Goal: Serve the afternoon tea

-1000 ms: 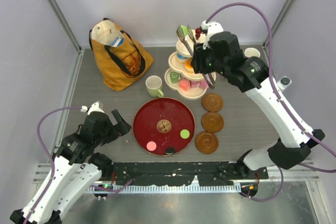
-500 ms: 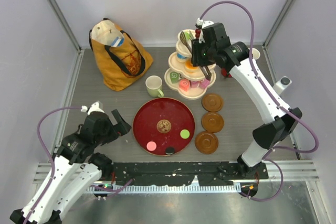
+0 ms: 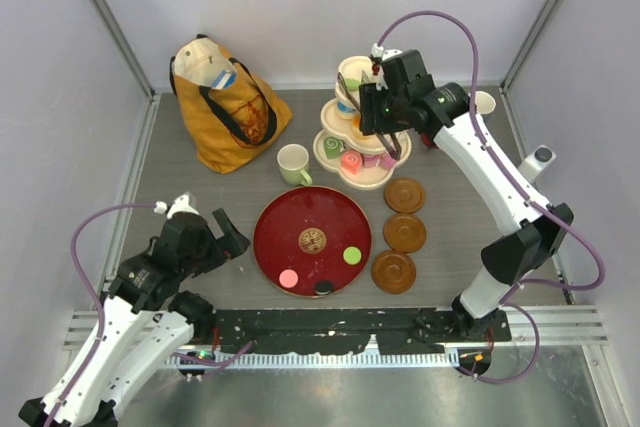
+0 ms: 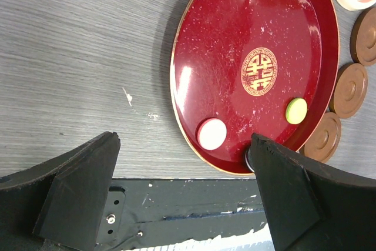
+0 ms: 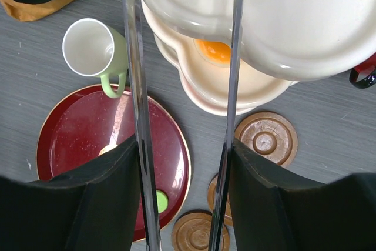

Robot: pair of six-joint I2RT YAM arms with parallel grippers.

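A cream tiered stand (image 3: 358, 137) at the back holds several small pastries; an orange one (image 5: 213, 51) shows in the right wrist view. My right gripper (image 3: 385, 112) hovers over the stand, holding metal tongs (image 5: 136, 86) whose two arms straddle the tiers; their tips are out of view. A pale green mug (image 3: 293, 162) stands left of the stand. A pink (image 3: 288, 278), a green (image 3: 352, 255) and a dark pastry (image 3: 323, 287) lie on the dark-red tray (image 3: 312, 217). My left gripper (image 3: 225, 237) is open and empty, left of the tray. A red mug (image 5: 364, 72) peeks out right of the stand.
A mustard-yellow tote bag (image 3: 225, 107) sits at the back left. Three brown wooden coasters (image 3: 405, 233) lie in a row right of the tray. A pale cup (image 3: 481, 102) stands at the back right. The black base rail runs along the near edge (image 4: 176, 204).
My right gripper with the tongs has moved down, closer over the tiered stand. The left arm and the things on the tray have not moved.
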